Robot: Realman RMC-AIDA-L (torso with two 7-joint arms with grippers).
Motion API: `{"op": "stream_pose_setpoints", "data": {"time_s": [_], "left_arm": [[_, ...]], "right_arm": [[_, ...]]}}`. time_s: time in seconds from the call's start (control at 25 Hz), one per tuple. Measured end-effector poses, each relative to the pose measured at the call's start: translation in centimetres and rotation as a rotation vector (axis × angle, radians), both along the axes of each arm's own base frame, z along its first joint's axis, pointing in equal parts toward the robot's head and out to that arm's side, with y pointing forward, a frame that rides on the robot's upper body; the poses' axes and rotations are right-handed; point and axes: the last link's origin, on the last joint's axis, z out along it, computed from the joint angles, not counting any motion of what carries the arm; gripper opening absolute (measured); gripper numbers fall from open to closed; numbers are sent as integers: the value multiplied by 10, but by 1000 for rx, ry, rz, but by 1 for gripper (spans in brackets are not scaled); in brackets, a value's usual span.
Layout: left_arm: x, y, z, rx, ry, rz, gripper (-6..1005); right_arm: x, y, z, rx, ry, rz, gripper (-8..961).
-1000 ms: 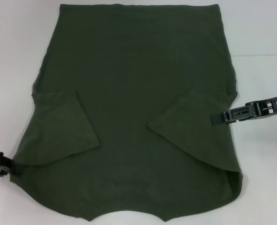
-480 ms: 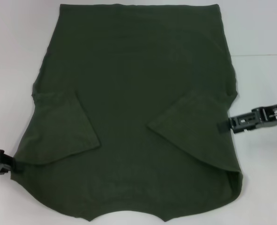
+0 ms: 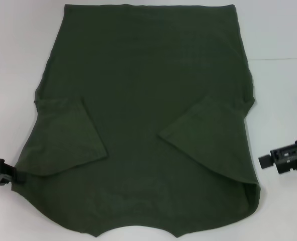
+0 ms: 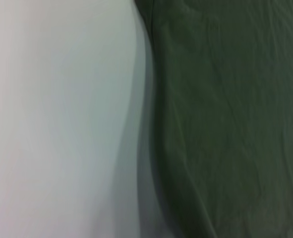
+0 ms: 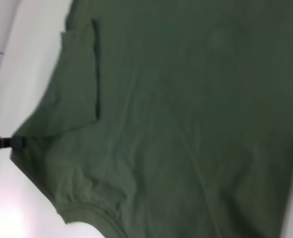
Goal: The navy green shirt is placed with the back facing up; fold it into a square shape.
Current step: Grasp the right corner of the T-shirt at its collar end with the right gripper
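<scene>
A large dark green shirt [image 3: 148, 125] lies spread flat on a white table [image 3: 279, 90], filling most of the head view. Its straight hem runs along the far edge and its curved neckline sits at the near edge, closest to the robot. Both short sleeves are folded inward over the body of the shirt, each forming a flap: one on the robot's left side, one on the right, pointing toward the middle.

The left gripper [image 3: 16, 176] sits low at the near left corner of the shirt, its black tip touching the fabric edge just below the folded left sleeve. It is pinching the cloth.

The right gripper [image 3: 264, 160] hangs over the bare table beside the shirt's right edge, clear of the fabric. Whether its fingers are spread or closed cannot be told.

The left wrist view shows the shirt's edge against the table. The right wrist view shows the shirt with a folded sleeve.
</scene>
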Motion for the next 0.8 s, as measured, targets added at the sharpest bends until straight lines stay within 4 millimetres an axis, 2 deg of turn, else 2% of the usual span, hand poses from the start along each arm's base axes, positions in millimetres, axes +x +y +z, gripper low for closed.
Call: {"op": "stream_pose_setpoints", "data": {"time_s": [0.24,0.8], "left_arm": [[2,1,-1,-3,0,-7,43],[3,4,-1,5,2,-15,42]], "right_arm": [[8,-4,-11,-35,-59,-44,805],[5,0,-29,-60,-105,-45,796]]}}
